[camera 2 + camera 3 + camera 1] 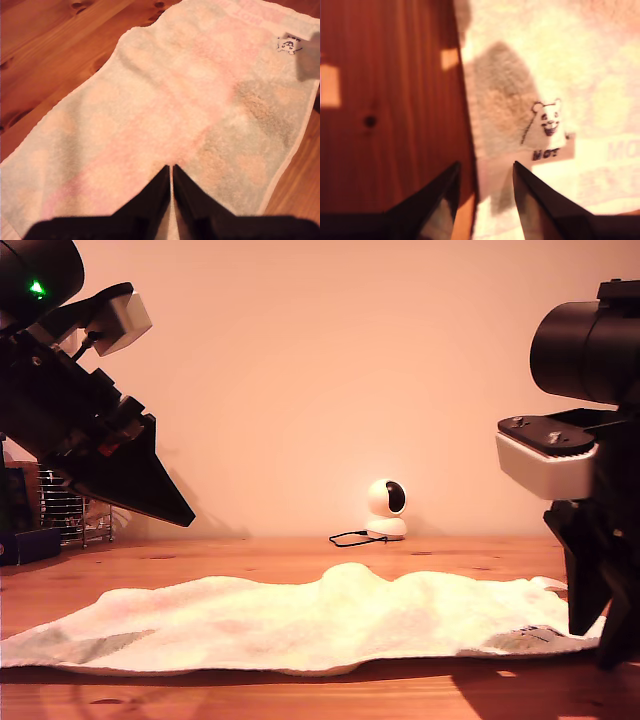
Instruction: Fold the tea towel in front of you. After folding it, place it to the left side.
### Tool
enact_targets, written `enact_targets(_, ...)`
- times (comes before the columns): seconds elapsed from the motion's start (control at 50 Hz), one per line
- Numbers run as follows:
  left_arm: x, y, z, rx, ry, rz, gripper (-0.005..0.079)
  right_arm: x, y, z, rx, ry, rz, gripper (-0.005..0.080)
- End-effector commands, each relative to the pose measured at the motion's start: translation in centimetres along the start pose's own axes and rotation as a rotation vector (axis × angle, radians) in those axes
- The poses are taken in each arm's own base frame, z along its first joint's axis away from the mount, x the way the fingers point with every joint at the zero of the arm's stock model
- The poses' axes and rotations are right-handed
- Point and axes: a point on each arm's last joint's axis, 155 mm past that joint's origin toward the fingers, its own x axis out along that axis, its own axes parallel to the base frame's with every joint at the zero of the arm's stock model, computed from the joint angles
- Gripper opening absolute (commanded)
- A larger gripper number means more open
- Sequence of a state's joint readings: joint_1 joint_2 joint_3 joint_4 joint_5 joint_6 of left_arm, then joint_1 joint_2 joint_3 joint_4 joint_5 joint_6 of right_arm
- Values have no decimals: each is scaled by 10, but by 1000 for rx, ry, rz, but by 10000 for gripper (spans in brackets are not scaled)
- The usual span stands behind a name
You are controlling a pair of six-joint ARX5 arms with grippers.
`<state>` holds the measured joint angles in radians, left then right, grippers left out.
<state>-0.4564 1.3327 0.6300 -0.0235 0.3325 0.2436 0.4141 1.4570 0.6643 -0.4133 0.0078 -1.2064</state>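
The cream-white tea towel [300, 625] lies spread lengthwise on the wooden table [250, 558], with a low hump near its middle. Its pinkish pattern shows in the first wrist view [190, 100]. A small dark bear print [547, 125] sits near the end at the exterior view's right [535, 633]. My first gripper [185, 518] hangs shut high above the towel's other half, at the exterior view's left, and holds nothing [171, 167]. My second gripper [600, 640] is open and low at the towel's printed end, its jaws straddling the towel's edge [485, 165].
A small white round camera [387, 508] with a dark cable [350, 537] stands at the back by the wall. A wire rack [70, 505] and a dark blue object [25, 545] sit at the exterior view's far left. Bare wood [385, 100] lies beside the towel's edge.
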Motion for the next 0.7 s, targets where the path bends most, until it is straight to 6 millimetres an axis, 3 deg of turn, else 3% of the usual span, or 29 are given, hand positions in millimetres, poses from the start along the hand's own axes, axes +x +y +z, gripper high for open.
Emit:
enact_targets(0.0,3,-3,-9,-6,16,-10,-19,15,17,-10,-11,46,57,296)
enact_targets(0.36,3,-3,-9,-6,16,-10,-19,20,15,-35,-6,122,61,166)
enact_targets(0.5,3,-3,-9,-5,16,-9,-19,20,11,-38,1,123,49,-19)
enact_targets(0.68,3,0,-10,-13,19,1,-19,19,-10,-25,-27,116,-47,-11)
